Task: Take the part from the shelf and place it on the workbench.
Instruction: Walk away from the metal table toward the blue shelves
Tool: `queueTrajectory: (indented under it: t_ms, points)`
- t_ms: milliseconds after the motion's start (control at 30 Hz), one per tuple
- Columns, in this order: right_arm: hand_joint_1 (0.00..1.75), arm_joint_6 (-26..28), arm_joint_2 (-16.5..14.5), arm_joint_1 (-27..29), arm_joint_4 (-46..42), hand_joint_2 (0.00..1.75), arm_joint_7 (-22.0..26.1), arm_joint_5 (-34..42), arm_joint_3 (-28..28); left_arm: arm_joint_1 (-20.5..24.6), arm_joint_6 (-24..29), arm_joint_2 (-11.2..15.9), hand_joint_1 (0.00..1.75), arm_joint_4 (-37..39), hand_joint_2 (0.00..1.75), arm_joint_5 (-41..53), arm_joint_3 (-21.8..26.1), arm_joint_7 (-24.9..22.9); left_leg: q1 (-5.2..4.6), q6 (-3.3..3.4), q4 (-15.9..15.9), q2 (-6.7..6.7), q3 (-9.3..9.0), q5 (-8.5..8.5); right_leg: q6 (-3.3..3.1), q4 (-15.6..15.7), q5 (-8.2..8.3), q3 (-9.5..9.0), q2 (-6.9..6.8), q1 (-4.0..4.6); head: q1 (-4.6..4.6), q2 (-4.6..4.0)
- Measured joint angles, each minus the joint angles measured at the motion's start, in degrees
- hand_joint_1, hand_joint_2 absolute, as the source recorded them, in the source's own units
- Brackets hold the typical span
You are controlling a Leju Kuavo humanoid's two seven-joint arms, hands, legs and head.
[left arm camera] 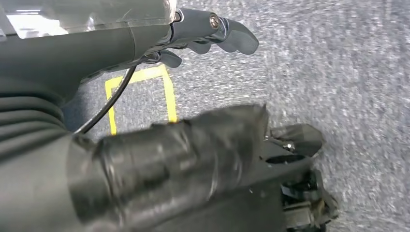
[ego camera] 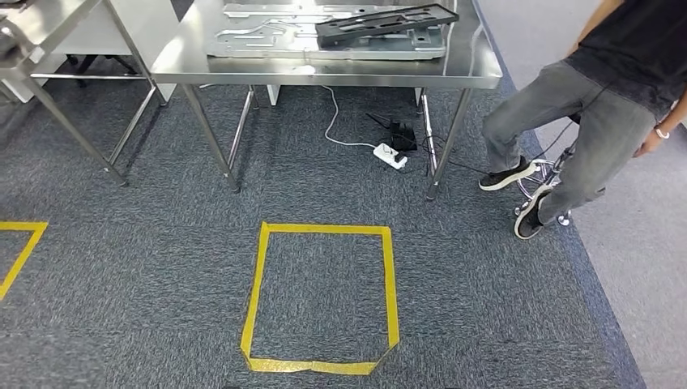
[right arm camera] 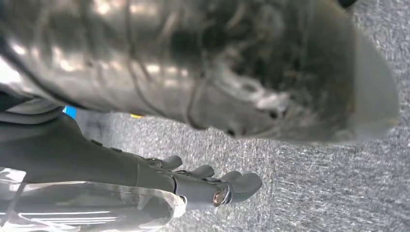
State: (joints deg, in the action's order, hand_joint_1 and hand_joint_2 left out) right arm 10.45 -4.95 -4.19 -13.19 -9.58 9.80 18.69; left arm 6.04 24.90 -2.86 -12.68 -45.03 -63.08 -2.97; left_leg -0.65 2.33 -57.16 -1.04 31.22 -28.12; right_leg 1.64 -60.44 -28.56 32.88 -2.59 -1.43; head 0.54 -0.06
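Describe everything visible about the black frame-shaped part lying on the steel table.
The black frame-shaped part is a flat, elongated rectangle with open cut-outs along its length, matte and dark, looking like plastic or painted metal. It lies flat and slightly skewed on top of a silver stamped metal panel, which rests on the stainless steel table. Nothing else touches it, and its far edge lies just below the head view's top.

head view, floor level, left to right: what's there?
Partial yellow tape outline at the left edge → full yellow tape square → white power strip under the steel table → person's dark shoes.
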Motion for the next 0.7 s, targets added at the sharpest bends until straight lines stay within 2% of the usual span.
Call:
queueTrajectory:
  t_ms: [33, 100, 133, 167, 200, 233, 267, 333, 367, 400, 467, 533, 600, 633, 667, 700]
  points:
    - [0.00, -0.05, 0.03, -0.02, 0.02, 0.00, -0.02, -0.20, 0.29, -0.01, -0.01, 0.00, 0.00, 0.00, 0.00, 0.02, -0.01, -0.01, 0.15, 0.34, 0.52, 0.32, -0.18, 0.48, 0.15, -1.70, -1.32, 0.70, 0.67, 0.05, -0.17, 0.01]
    - [0.00, -0.26, 0.07, 0.00, 0.10, 0.00, -0.18, -0.86, 0.91, 0.02, -0.10, -0.05, 0.00, 0.00, 0.00, 0.06, -0.03, -0.07, 0.16, 0.78, 0.69, 1.00, 0.02, 0.89, 0.16, -8.24, -5.11, 3.69, 1.90, 0.16, -0.44, 0.01]
    - [0.00, -0.41, 0.07, 0.05, 0.15, 0.00, -0.32, -1.31, 1.29, 0.00, -0.20, -0.07, 0.00, 0.00, 0.00, 0.08, -0.04, -0.15, 0.11, 0.87, 0.57, 1.43, 0.21, 0.95, 0.16, -11.59, -6.44, 5.23, 2.15, 0.22, -0.52, 0.02]
    - [0.00, -0.54, 0.08, 0.11, 0.19, 0.00, -0.45, -1.71, 1.71, -0.06, -0.28, -0.08, 0.00, 0.00, 0.00, 0.09, -0.06, -0.23, 0.07, 0.88, 0.40, 1.96, 0.35, 0.96, 0.17, -13.54, -6.73, 6.10, 2.28, 0.24, -0.54, 0.01]
    - [0.00, -0.68, 0.09, 0.16, 0.21, 0.00, -0.57, -1.99, 2.09, -0.12, -0.34, -0.09, 0.00, 0.00, 0.00, 0.11, -0.08, -0.31, 0.06, 0.86, 0.18, 2.54, 0.46, 0.94, 0.18, -13.45, -5.89, 5.99, 2.35, 0.24, -0.54, 0.01]
    - [0.00, -0.74, 0.13, 0.17, 0.23, 0.00, -0.63, -2.17, 2.43, -0.17, -0.39, -0.09, 0.00, 0.00, 0.00, 0.13, -0.09, -0.36, 0.08, 0.79, -0.09, 3.16, 0.54, 0.88, 0.17, -11.22, -4.15, 4.86, 2.51, 0.20, -0.54, 0.01]
    - [0.00, -0.78, 0.18, 0.17, 0.25, 0.00, -0.66, -2.26, 2.72, -0.17, -0.41, -0.09, 0.00, 0.00, 0.00, 0.14, -0.11, -0.37, 0.12, 0.65, -0.45, 3.80, 0.67, 0.78, 0.12, -7.55, -2.15, 3.05, 3.17, 0.12, -0.57, 0.01]
    - [0.00, -0.81, 0.27, 0.13, 0.29, 0.00, -0.70, -2.39, 3.18, -0.06, -0.45, -0.09, 0.00, 0.00, 0.00, 0.19, -0.13, -0.37, 0.02, 0.12, -1.45, 4.97, 1.27, 0.43, -0.05, -1.41, 0.01, 0.26, 5.06, -0.05, -0.61, 0.01]
    - [0.00, -0.82, 0.29, 0.10, 0.30, 0.00, -0.72, -2.43, 3.43, -0.03, -0.46, -0.09, 0.00, 0.00, 0.00, 0.20, -0.14, -0.37, 0.03, -0.18, -1.80, 5.45, 1.64, 0.34, -0.22, -0.03, 0.21, -0.28, 5.69, -0.06, -0.62, 0.01]
    - [0.00, -0.83, 0.29, 0.04, 0.31, 0.00, -0.73, -2.45, 3.66, -0.03, -0.46, -0.09, 0.00, 0.00, 0.00, 0.21, -0.14, -0.37, 0.03, -0.49, -1.97, 5.89, 1.95, 0.36, -0.44, 0.19, 0.06, -0.26, 5.71, 0.02, -0.60, 0.01]
    - [0.00, -0.83, 0.25, -0.05, 0.31, 0.00, -0.77, -2.48, 4.04, -0.16, -0.46, -0.08, 0.00, 0.01, 0.00, 0.20, -0.17, -0.37, 0.21, -1.00, -1.97, 6.47, 2.31, 0.47, -1.12, 0.39, 0.35, -0.26, 4.63, -0.01, -0.61, 0.02]
    - [0.00, -0.83, 0.21, -0.06, 0.31, 0.00, -0.81, -2.49, 4.29, -0.23, -0.47, -0.05, 0.00, 0.02, 0.00, 0.20, -0.27, -0.37, 0.27, -1.69, -4.03, 5.13, 3.39, -0.94, -1.72, 0.78, 0.65, -0.27, 3.54, -0.27, -0.34, 0.01]
    - [0.00, -0.83, 0.25, 0.00, 0.33, 0.00, -0.83, -2.50, 4.50, -0.13, -0.46, -0.04, 0.00, 0.02, 0.00, 0.20, -0.50, -0.38, 0.58, -2.52, -10.11, 2.86, 6.30, -4.36, -1.99, 0.89, 0.74, -0.13, 2.37, -0.34, 0.00, 0.01]
    - [0.00, -0.83, 0.27, 0.04, 0.34, 0.00, -0.83, -2.50, 4.58, -0.08, -0.47, -0.04, 0.00, 0.02, 0.00, 0.20, -0.65, -0.38, 0.85, -2.87, -13.71, 2.24, 8.04, -5.97, -2.04, 0.89, 0.74, -0.04, 1.69, -0.33, 0.06, 0.01]
    - [0.00, -0.83, 0.28, 0.06, 0.37, 0.00, -0.83, -2.50, 4.64, -0.09, -0.47, -0.04, 0.00, 0.02, 0.00, 0.20, -0.78, -0.38, 1.07, -3.13, -16.24, 1.87, 9.23, -6.76, -2.04, 0.88, 0.73, 0.01, 1.01, -0.33, 0.05, 0.01]
    - [0.00, -0.83, 0.30, 0.07, 0.39, 0.00, -0.83, -2.50, 4.68, -0.14, -0.48, -0.04, 0.00, 0.02, 0.00, 0.20, -0.87, -0.38, 1.23, -3.28, -16.94, 1.63, 9.49, -6.51, -2.02, 0.88, 0.71, 0.02, 0.36, -0.35, 0.06, 0.01]
